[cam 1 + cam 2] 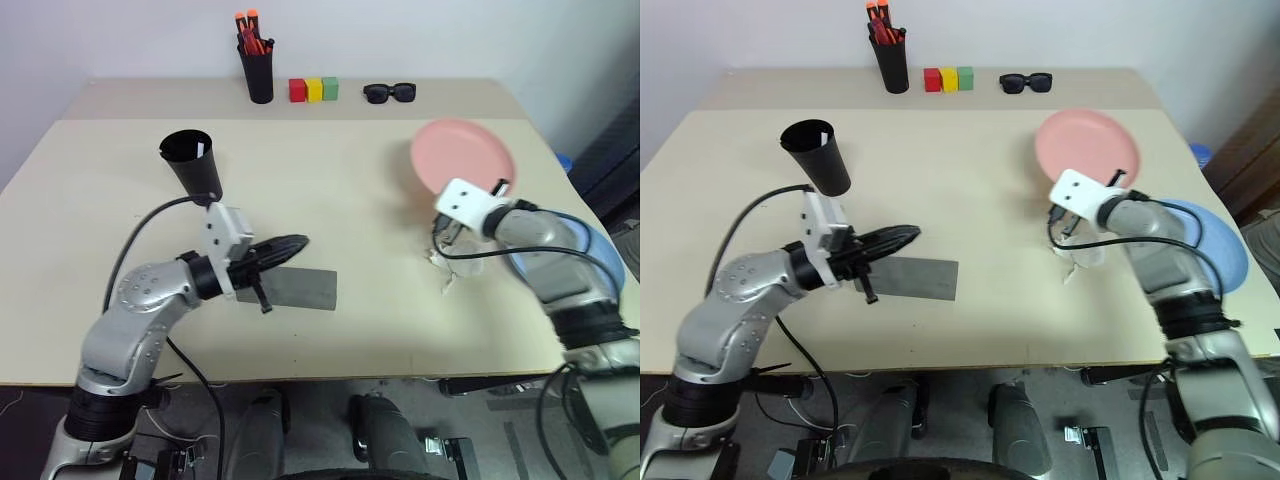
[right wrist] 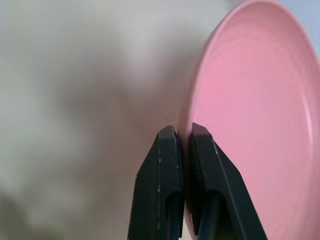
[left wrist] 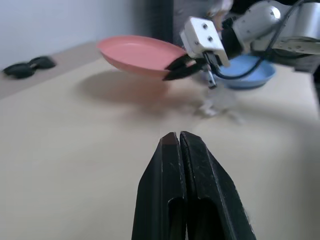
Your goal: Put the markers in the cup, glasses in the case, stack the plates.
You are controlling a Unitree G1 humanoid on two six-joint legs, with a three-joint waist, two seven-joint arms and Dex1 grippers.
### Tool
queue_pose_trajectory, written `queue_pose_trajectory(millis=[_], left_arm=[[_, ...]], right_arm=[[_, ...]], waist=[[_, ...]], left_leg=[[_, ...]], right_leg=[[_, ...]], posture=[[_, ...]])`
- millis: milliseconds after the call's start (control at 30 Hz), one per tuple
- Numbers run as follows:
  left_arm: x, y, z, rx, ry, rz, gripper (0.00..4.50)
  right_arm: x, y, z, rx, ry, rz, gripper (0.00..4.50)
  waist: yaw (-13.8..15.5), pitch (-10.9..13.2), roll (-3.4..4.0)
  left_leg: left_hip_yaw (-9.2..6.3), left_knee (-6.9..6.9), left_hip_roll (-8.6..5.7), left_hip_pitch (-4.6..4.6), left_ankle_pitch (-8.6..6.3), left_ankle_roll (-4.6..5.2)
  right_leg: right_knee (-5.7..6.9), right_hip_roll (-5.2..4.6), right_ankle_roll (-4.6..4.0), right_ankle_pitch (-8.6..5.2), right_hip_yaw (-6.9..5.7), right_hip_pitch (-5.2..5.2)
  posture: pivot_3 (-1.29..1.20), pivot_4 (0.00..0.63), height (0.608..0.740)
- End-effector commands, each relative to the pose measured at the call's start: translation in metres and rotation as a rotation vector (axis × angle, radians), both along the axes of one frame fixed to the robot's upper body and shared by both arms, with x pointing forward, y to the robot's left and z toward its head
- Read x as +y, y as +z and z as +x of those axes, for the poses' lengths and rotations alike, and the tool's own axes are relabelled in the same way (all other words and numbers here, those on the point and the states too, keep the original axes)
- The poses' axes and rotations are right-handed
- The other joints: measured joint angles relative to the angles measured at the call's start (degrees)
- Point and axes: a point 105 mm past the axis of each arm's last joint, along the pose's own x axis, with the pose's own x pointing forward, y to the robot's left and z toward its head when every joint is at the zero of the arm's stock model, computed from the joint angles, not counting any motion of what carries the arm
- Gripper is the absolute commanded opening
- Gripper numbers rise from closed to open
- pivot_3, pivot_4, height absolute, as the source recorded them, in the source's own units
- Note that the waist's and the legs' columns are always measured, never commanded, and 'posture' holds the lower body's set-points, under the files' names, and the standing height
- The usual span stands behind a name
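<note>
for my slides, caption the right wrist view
Right gripper shut on the rim of the pink plate, lifting it.

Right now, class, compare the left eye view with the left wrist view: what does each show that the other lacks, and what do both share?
Left eye view alone: the black cup, the grey case, the pen holder and three coloured blocks. Left wrist view alone: the left hand from behind, fingers pressed together. Both: the right hand shut on the pink plate's rim, the blue plate and the sunglasses.
</note>
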Motion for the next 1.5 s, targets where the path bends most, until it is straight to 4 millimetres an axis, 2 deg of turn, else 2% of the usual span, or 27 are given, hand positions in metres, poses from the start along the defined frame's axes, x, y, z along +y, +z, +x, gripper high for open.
queue_pose_trajectory(millis=[33,167,233,300,400,500,633,700,833,967,1100,1133,1167,1267,1300,1367,1500], left_arm=[[-0.023,0.002,-0.012,-0.014,-0.092,-0.016,0.00],[-0.049,-0.005,-0.015,0.002,-0.187,-0.027,0.00],[-0.055,-0.007,-0.015,0.001,-0.208,-0.027,0.00],[-0.058,-0.007,-0.014,-0.005,-0.223,-0.027,0.00],[-0.059,-0.007,-0.011,-0.006,-0.230,-0.032,0.00],[-0.055,-0.009,-0.007,-0.011,-0.218,-0.023,0.00],[-0.048,-0.008,-0.005,-0.012,-0.191,-0.028,0.00],[-0.047,-0.007,-0.005,-0.011,-0.180,-0.029,0.00],[-0.044,-0.006,-0.005,-0.016,-0.151,-0.029,0.00],[-0.043,-0.005,-0.006,-0.018,-0.134,-0.035,0.00],[-0.040,-0.005,-0.006,-0.011,-0.104,-0.037,0.00],[-0.039,-0.004,-0.006,-0.008,-0.099,-0.042,0.00],[-0.038,-0.004,-0.006,-0.006,-0.093,-0.044,0.00],[-0.037,-0.005,-0.007,-0.002,-0.085,-0.044,0.00],[-0.037,-0.006,-0.007,0.000,-0.084,-0.043,0.00],[-0.038,-0.007,-0.008,0.002,-0.083,-0.043,0.00],[-0.036,-0.006,-0.005,0.004,-0.070,-0.053,0.00]], right_arm=[[-0.016,0.036,-0.025,-0.045,-0.005,0.009,0.05],[-0.052,0.026,-0.075,0.105,-0.057,-0.053,0.05],[-0.061,0.017,-0.094,0.180,-0.079,-0.063,0.05],[-0.067,0.010,-0.106,0.229,-0.102,-0.066,0.05],[-0.077,-0.001,-0.112,0.260,-0.148,-0.077,0.05],[-0.073,-0.007,-0.112,0.281,-0.142,-0.054,0.97],[-0.045,-0.001,-0.103,0.235,-0.057,0.038,2.88],[-0.032,-0.002,-0.099,0.237,-0.011,0.076,2.88],[-0.009,-0.012,-0.074,0.207,0.034,0.193,2.88],[-0.006,-0.025,-0.060,0.219,0.012,0.228,2.88],[-0.016,-0.049,-0.050,0.265,-0.049,0.211,2.88],[-0.020,-0.051,-0.049,0.263,-0.069,0.205,2.40],[-0.023,-0.052,-0.048,0.262,-0.080,0.199,2.13],[-0.025,-0.052,-0.048,0.261,-0.081,0.193,0.77],[-0.024,-0.051,-0.048,0.259,-0.077,0.193,0.18],[-0.021,-0.046,-0.049,0.241,-0.062,0.186,0.08],[-0.025,-0.011,-0.053,0.150,-0.069,0.176,0.08]], waist=[[0.1,0.0,0.00],[0.4,0.0,0.05],[0.5,-0.1,0.11],[-0.1,-0.1,0.14],[-1.3,-0.1,0.22],[-1.4,-0.1,0.24],[-1.4,-0.1,0.25],[-1.2,-0.1,0.24],[-1.1,-0.1,0.21],[-0.8,-0.1,0.22],[-0.8,-0.1,0.22],[-0.8,-0.1,0.22],[-0.9,-0.1,0.22],[-0.9,-0.1,0.23],[-0.9,-0.1,0.23],[-0.9,-0.1,0.23],[-0.9,-0.1,0.26]], left_leg=[[0.00,0.01,0.01,0.03,0.00,0.00],[-0.02,0.13,0.03,0.14,-0.02,0.01],[-0.02,0.37,0.04,0.12,-0.15,0.19],[0.00,0.62,0.03,0.11,-0.27,0.36],[0.10,0.79,0.03,0.12,-0.31,0.38],[0.13,0.83,0.04,0.15,-0.39,0.28],[0.13,0.82,0.04,0.15,-0.40,0.26],[0.13,0.80,0.04,0.14,-0.40,0.27],[0.11,0.76,0.03,0.10,-0.36,0.41],[0.12,0.77,0.00,0.04,-0.37,0.45],[0.16,0.77,-0.03,0.03,-0.40,0.50],[0.16,0.77,-0.03,0.02,-0.39,0.50],[0.16,0.76,-0.03,0.02,-0.39,0.51],[0.16,0.76,-0.02,0.05,-0.39,0.51],[0.15,0.77,-0.01,0.05,-0.39,0.52],[0.15,0.77,-0.01,0.07,-0.39,0.51],[0.16,0.77,-0.01,0.05,-0.39,0.51]], right_leg=[[-0.01,0.01,0.00,0.00,0.00,0.03],[0.00,0.02,0.01,-0.01,-0.02,0.17],[0.00,0.01,0.01,-0.01,-0.02,0.24],[-0.03,0.00,0.01,-0.02,-0.01,0.35],[-0.10,-0.10,0.02,-0.02,0.00,0.42],[-0.15,-0.14,0.11,-0.07,0.00,0.42],[-0.15,-0.14,0.08,-0.06,0.00,0.41],[-0.15,-0.14,0.08,-0.05,0.01,0.40],[-0.17,-0.12,-0.04,0.02,0.00,0.39],[-0.21,-0.17,-0.09,0.05,0.00,0.38],[-0.25,-0.23,-0.10,0.05,0.00,0.39],[-0.24,-0.23,-0.10,0.05,0.00,0.39],[-0.23,-0.23,-0.10,0.05,0.00,0.38],[-0.20,-0.20,-0.10,0.05,0.00,0.37],[-0.20,-0.19,-0.10,0.05,0.00,0.38],[-0.20,-0.19,-0.09,0.05,0.00,0.39],[-0.20,-0.20,-0.09,0.05,0.00,0.37]], posture=[[0.00,0.150,0.740],[0.00,0.150,0.740],[0.00,0.150,0.740],[0.00,0.150,0.740],[0.00,0.150,0.740],[0.00,0.150,0.740],[0.00,0.150,0.740],[0.00,0.150,0.740],[0.00,0.150,0.740],[0.00,0.150,0.740],[0.00,0.150,0.740],[0.00,0.150,0.740],[0.00,0.150,0.740],[0.00,0.150,0.740],[0.00,0.150,0.740],[0.00,0.150,0.740],[0.00,0.150,0.740]])
